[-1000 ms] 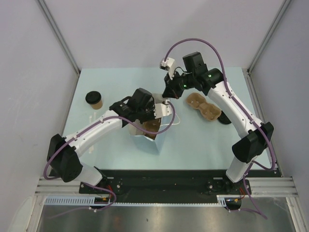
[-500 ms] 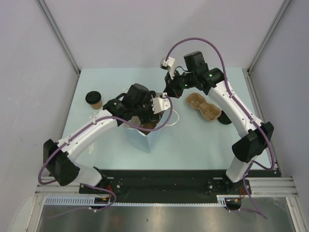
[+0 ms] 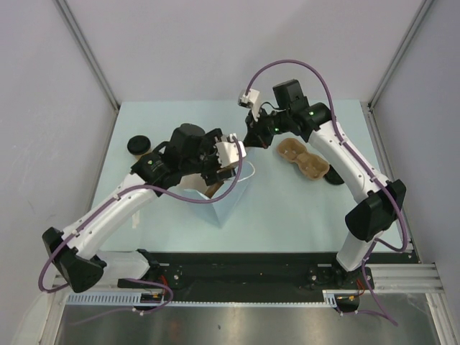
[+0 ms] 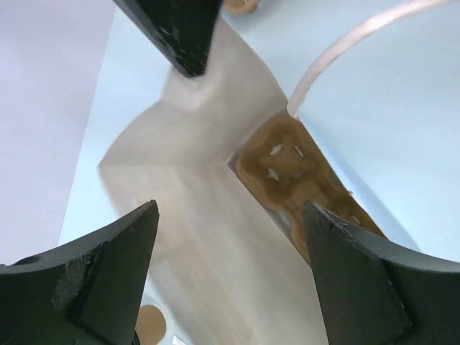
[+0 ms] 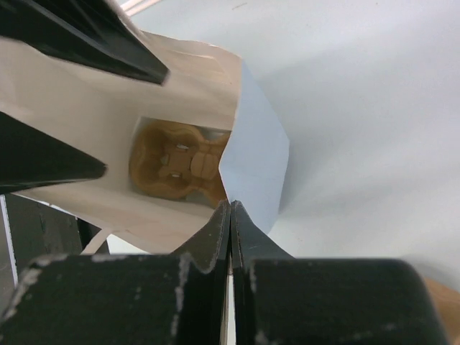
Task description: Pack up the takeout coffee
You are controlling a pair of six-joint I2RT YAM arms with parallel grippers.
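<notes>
Open bag (image 3: 228, 200) mouth, right claw (image 5: 230, 212) pinching its rim, left claw (image 4: 230, 208) spread above, carrier (image 5: 180, 162) covering floor.

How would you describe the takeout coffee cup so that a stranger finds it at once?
On the pale blue table, look at the far left part, beside the left arm. The takeout coffee cup stands there: small, tan, round black lid. The light-blue paper bag at the centre is much bigger, and the brown pulp carrier on the right has no lid.

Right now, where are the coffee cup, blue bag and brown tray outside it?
coffee cup (image 3: 138, 145), top view, black lid.
blue bag (image 3: 228, 198), top view, side wall.
brown tray (image 3: 305, 158), top view, its middle.
</notes>
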